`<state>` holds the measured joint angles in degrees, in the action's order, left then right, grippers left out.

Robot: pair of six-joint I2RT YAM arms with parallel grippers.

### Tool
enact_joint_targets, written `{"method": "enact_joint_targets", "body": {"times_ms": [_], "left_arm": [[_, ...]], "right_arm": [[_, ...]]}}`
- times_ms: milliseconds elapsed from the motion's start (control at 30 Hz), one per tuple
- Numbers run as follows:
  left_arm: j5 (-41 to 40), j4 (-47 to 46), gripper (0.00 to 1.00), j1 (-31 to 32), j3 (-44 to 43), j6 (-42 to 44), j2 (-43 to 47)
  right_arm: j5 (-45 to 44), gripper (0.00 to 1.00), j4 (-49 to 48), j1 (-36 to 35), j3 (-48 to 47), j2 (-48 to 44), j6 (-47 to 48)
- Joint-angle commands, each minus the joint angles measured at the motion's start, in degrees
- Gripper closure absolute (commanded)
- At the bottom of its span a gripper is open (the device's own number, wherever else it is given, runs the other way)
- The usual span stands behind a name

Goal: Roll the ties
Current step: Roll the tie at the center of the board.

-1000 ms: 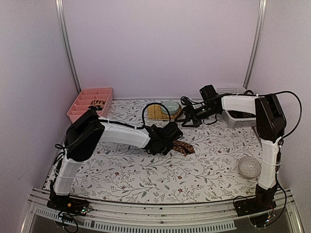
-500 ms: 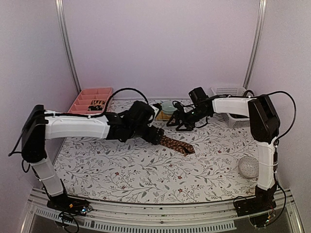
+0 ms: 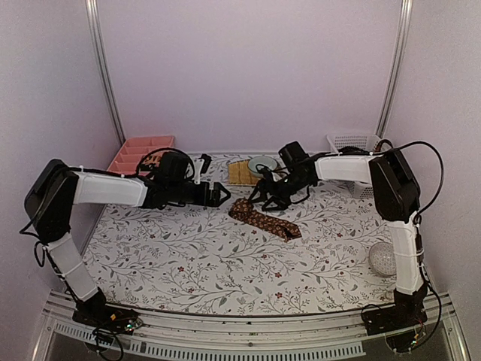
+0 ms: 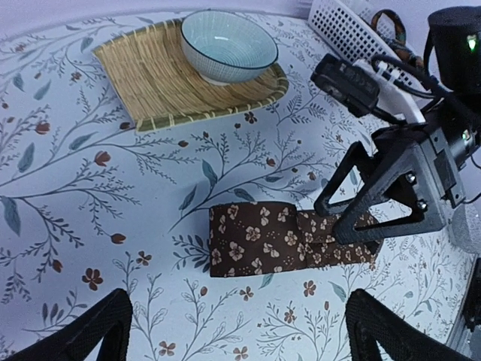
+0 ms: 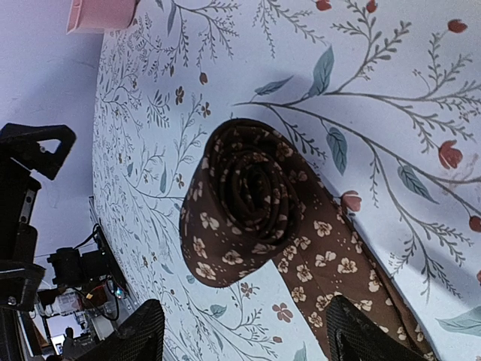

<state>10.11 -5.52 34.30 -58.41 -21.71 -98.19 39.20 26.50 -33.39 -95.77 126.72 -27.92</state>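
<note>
One brown tie point(image 3: 264, 219) with small cream flowers lies on the floral table. Its left end is wound into a loose roll point(image 5: 248, 201), and the flat tail runs right toward the front. In the left wrist view the roll point(image 4: 252, 237) lies on its side. My left gripper point(image 3: 214, 188) hovers to the roll's left, open and empty; in its own view the left gripper point(image 4: 240, 347) is short of the roll. My right gripper point(image 3: 258, 200) sits low at the roll's back, open, and in the right wrist view this gripper point(image 5: 248, 340) has one finger point(image 5: 361, 335) over the tail. The right gripper point(image 4: 391, 188) also shows in the left wrist view.
A woven mat point(image 3: 239, 174) holding a pale bowl point(image 3: 262, 163) lies just behind the tie. A pink divided tray point(image 3: 135, 154) stands back left and a white basket point(image 3: 355, 143) back right. A patterned ball point(image 3: 385, 258) rests near the right arm.
My left gripper has pulled back to the left, off the tie. My right gripper has moved left and down to the rolled end, its jaws narrowing a little.
</note>
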Motion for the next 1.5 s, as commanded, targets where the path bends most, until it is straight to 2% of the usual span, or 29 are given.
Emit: {"method": "enact_joint_targets", "body": {"times_ms": [0, 100, 267, 467, 533, 1100, 1467], "left_arm": [[11.0, -6.7, 0.02, -2.9, -1.1, -3.8, -5.6], [15.0, -8.1, 0.04, -3.9, -2.8, -5.3, -9.3], [17.2, -10.1, 0.04, -4.6, -4.1, -6.5, -12.9], [18.7, -10.9, 0.05, -4.8, -5.5, -7.2, -16.5], [19.2, -11.2, 0.05, -4.8, -5.9, -7.5, -17.3], [20.7, -10.7, 0.03, -5.9, -8.5, -5.8, -22.1], [31.9, -13.1, 0.01, -6.4, -12.2, -0.4, -27.7]], "right_arm": [[0.0, 0.3, -0.4, -1.4, -3.5, 5.8, -2.0], [-0.6, 0.35, 0.1, -2.0, -4.4, 7.2, -2.9], [-1.1, 0.41, 0.3, -2.3, -4.6, 10.1, -3.5], [0.4, 0.65, -1.2, -2.4, -4.6, 11.6, -5.0], [0.8, 0.7, -1.4, -2.3, -4.5, 11.7, -5.2], [3.6, 0.72, -3.2, -2.3, -1.6, 13.9, -6.7], [6.2, 0.72, -4.4, -1.0, -1.4, 14.6, -7.8]]}}
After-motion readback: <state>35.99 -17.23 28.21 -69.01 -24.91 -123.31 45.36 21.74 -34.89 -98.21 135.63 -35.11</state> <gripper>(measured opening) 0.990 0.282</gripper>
